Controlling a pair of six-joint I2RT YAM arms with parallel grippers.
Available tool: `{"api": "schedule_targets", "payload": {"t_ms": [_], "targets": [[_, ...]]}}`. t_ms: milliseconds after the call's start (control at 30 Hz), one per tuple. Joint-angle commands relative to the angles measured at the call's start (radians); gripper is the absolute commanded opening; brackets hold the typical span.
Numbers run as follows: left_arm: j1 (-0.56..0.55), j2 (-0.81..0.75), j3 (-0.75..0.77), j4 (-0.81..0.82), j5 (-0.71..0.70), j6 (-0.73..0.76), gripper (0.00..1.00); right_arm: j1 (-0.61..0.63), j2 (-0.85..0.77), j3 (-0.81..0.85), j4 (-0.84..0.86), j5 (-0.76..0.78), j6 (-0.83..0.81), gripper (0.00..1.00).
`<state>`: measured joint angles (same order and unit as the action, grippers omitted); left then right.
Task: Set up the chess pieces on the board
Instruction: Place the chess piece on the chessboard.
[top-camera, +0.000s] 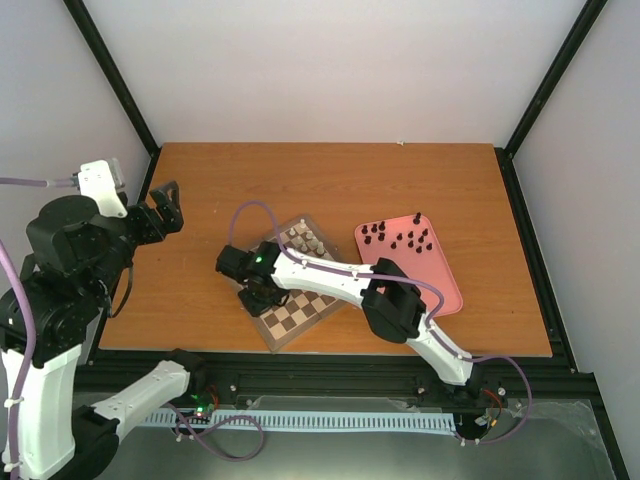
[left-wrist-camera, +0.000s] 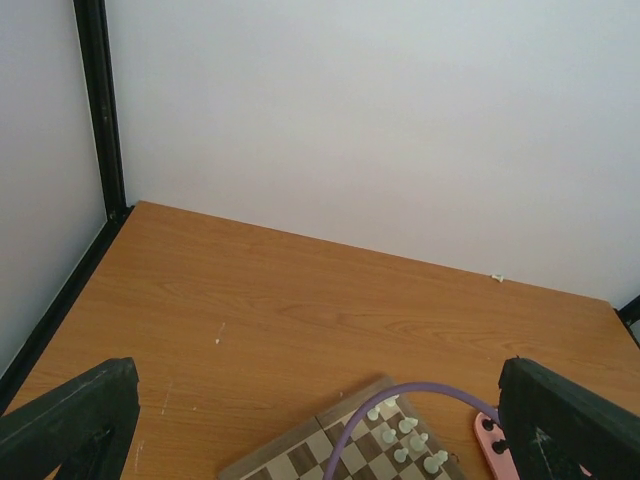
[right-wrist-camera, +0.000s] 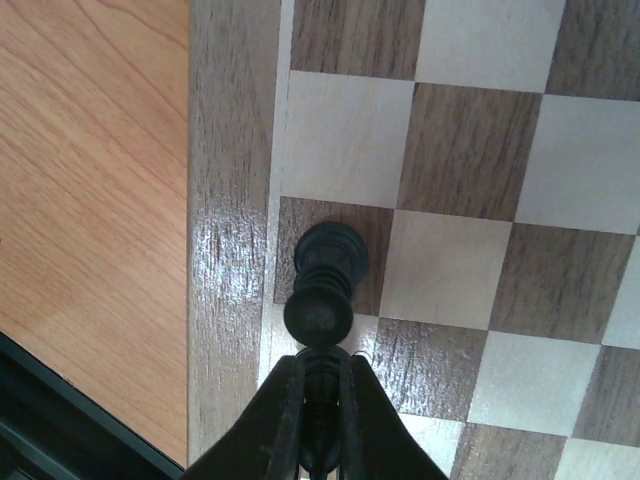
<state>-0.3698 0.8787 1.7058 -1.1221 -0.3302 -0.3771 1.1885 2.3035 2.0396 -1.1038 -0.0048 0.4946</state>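
The board (right-wrist-camera: 470, 150) fills the right wrist view, and my right gripper (right-wrist-camera: 322, 378) is shut on a small black chess piece (right-wrist-camera: 322, 400) low over its left border. Another black piece (right-wrist-camera: 328, 268) stands just beyond the fingertips, on a dark square against the border. In the top view the right gripper (top-camera: 262, 293) reaches over the near-left part of the board (top-camera: 300, 318). Several more black pieces (top-camera: 400, 238) stand on the pink tray (top-camera: 440, 285). My left gripper (top-camera: 160, 215) hangs open, raised at the table's left and off the board; its wrist view shows it (left-wrist-camera: 315, 405) empty.
White pieces (top-camera: 305, 240) stand in rows at the board's far end, also seen as white pieces (left-wrist-camera: 410, 440) in the left wrist view. A purple cable (left-wrist-camera: 400, 400) arches over the board. Black frame posts and white walls enclose the wooden table (top-camera: 330, 185).
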Motion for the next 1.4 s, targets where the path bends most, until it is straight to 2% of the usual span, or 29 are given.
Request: {"api": "schedule_targets", "payload": {"t_ms": [0, 233, 433, 967, 1267, 1367], "targets": [[0.003, -0.007, -0.001, 0.004, -0.013, 0.025, 1.0, 0.003, 0.032, 0.041, -0.013, -0.01, -0.005, 0.05], [0.003, -0.013, -0.007, 0.001, -0.013, 0.03, 1.0, 0.003, 0.062, 0.076, -0.034, -0.007, -0.007, 0.06], [0.003, -0.014, -0.02, 0.002, -0.008, 0.028, 1.0, 0.003, 0.054, 0.079, -0.044, -0.003, -0.011, 0.13], [0.003, -0.017, -0.04, 0.002, 0.004, 0.023, 1.0, 0.004, 0.018, 0.026, -0.02, -0.028, -0.021, 0.14], [0.003, -0.021, -0.038, 0.001, 0.009, 0.025, 1.0, 0.005, 0.002, 0.027, -0.008, -0.013, -0.021, 0.24], [0.003, -0.023, -0.037, 0.001, 0.011, 0.025, 1.0, 0.005, -0.013, 0.036, -0.005, -0.006, -0.025, 0.3]]}}
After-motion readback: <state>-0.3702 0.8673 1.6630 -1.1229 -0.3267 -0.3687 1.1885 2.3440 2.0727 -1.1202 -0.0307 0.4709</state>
